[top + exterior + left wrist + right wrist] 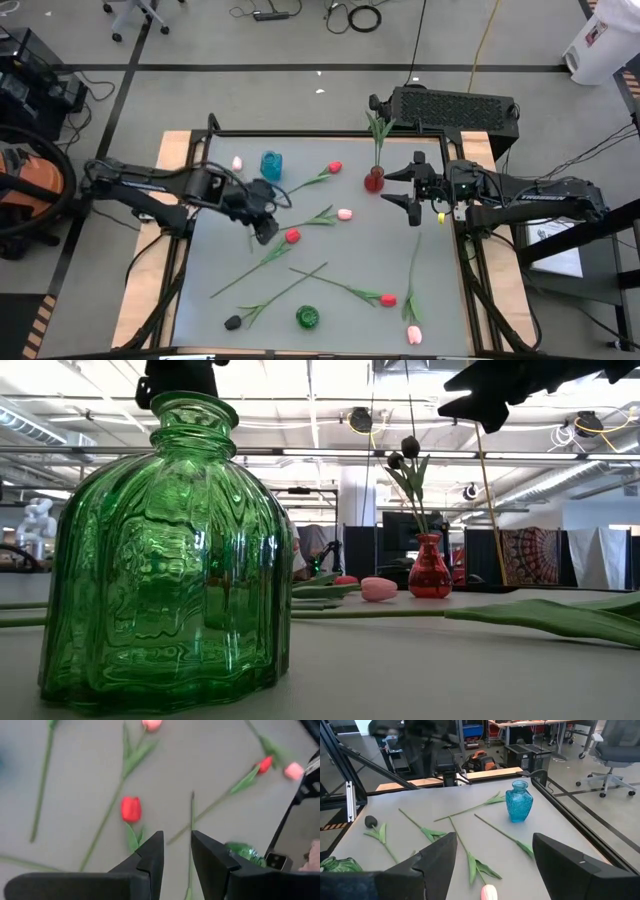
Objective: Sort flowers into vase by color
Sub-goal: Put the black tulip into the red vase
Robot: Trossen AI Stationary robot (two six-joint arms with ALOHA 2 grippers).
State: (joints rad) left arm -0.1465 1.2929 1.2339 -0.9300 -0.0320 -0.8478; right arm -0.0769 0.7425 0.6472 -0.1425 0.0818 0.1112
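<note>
grey table [400, 250] holds scattered flowers [345, 214]; left gripper [266, 232] hovers mid-table

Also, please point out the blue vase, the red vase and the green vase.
blue vase [519, 801], right wrist view, on its body.
red vase [374, 181], high view, on its body.
green vase [165, 560], low view, on its ribbed front.

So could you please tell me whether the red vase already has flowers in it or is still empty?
Not empty. The red vase stands upright with two dark-headed tulips in it, stems rising from its neck.
</note>
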